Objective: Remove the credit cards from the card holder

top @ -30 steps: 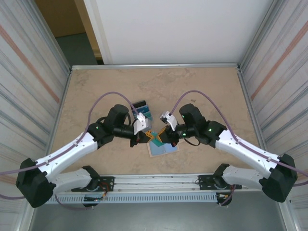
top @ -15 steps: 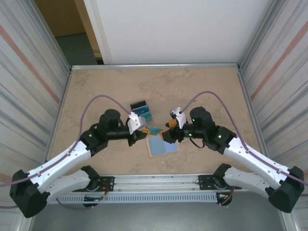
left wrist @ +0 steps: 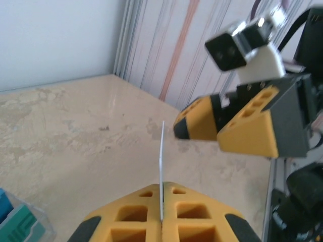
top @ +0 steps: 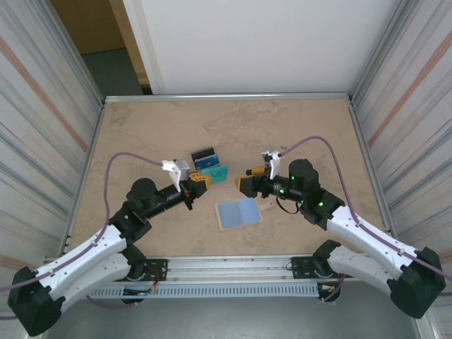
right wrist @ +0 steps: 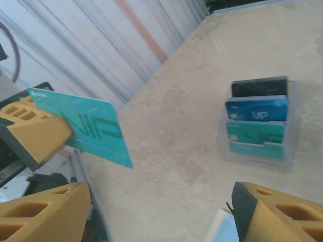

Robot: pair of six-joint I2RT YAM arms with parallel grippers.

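Left of frame centre, your left gripper (top: 200, 181) pinches the thin, probably stiff, slick teal card (right wrist: 91, 128) by one end; your right gripper (top: 251, 179) gapes empty.

A beige marbled table (top: 296, 120) sits between ribbed metal walls (top: 42, 106) and a white back panel (top: 247, 42).

The left tool (right wrist: 53, 131) pinches a teal card (right wrist: 91, 126).
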